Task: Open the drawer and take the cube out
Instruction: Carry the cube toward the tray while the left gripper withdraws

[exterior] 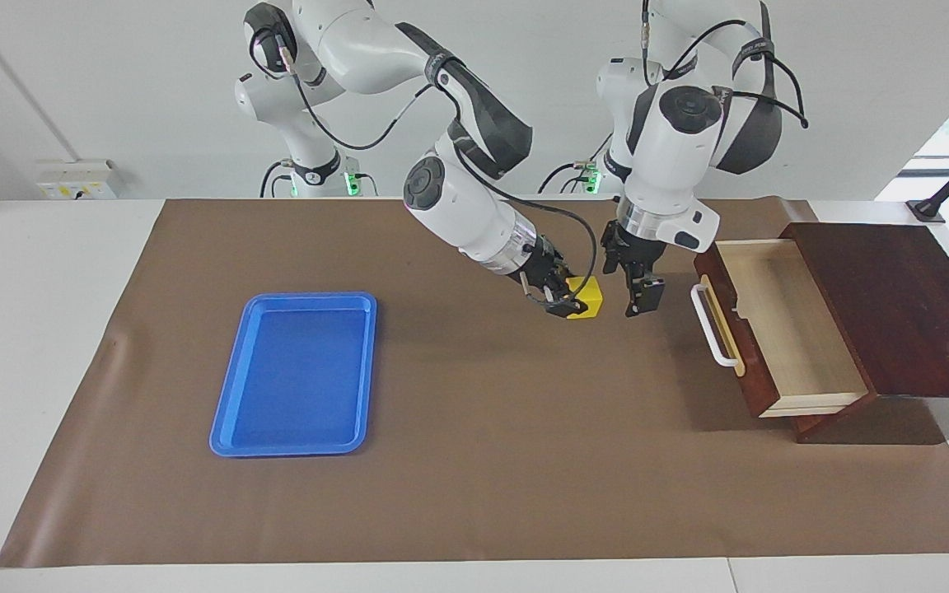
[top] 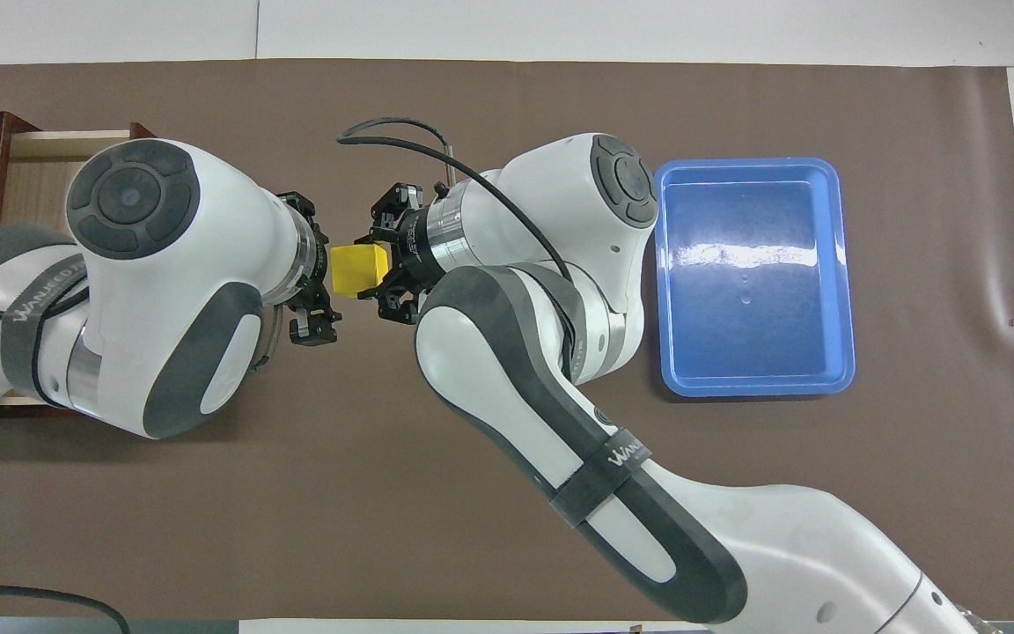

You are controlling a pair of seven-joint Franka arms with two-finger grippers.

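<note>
My right pincer point(exterior: 567, 301) is clamped on the yellow cube point(exterior: 589, 298), carrying it in the air just right of the frame's centre so the cube is clear of the drawer point(exterior: 779, 329), which stands pulled out and empty at the right. My left pincer point(exterior: 639, 290), fingers apart, hangs empty just beside the cube, leaving it to the right pincer alone.

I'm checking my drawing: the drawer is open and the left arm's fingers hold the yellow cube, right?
Not quite. In the facing view, the right gripper holds the yellow cube; the left gripper stands open beside it. The drawer is open.
</note>
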